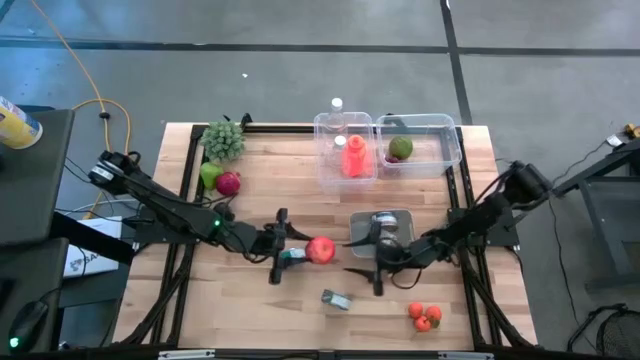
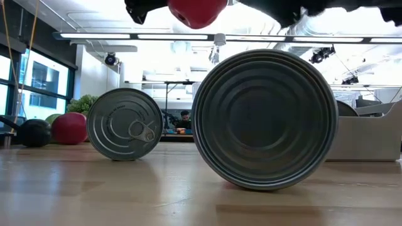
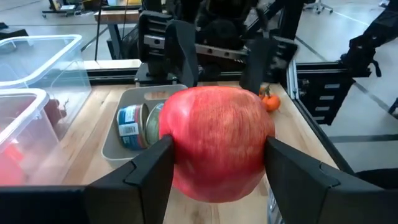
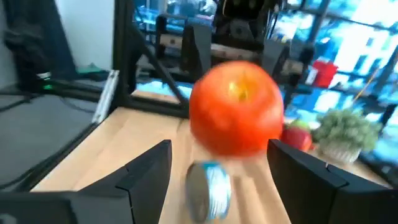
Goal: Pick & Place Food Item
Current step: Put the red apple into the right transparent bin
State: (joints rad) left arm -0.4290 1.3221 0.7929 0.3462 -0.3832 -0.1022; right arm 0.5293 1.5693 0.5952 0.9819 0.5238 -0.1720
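Two end effectors face each other over mid-tabletop: the left end effector [image 1: 300, 252] grips the red apple [image 1: 321, 250], which pokes toward 3 o'clock, where the right end effector [image 1: 364, 255] waits just beside it with fingers parted and empty.

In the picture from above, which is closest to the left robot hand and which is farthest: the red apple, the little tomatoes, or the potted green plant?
From the left gripper, seen from above:
1. Red apple: held between its fingers, mid-table.
2. Potted green plant: at the far left corner.
3. Little tomatoes: at the near right corner, a bit farther than the plant.
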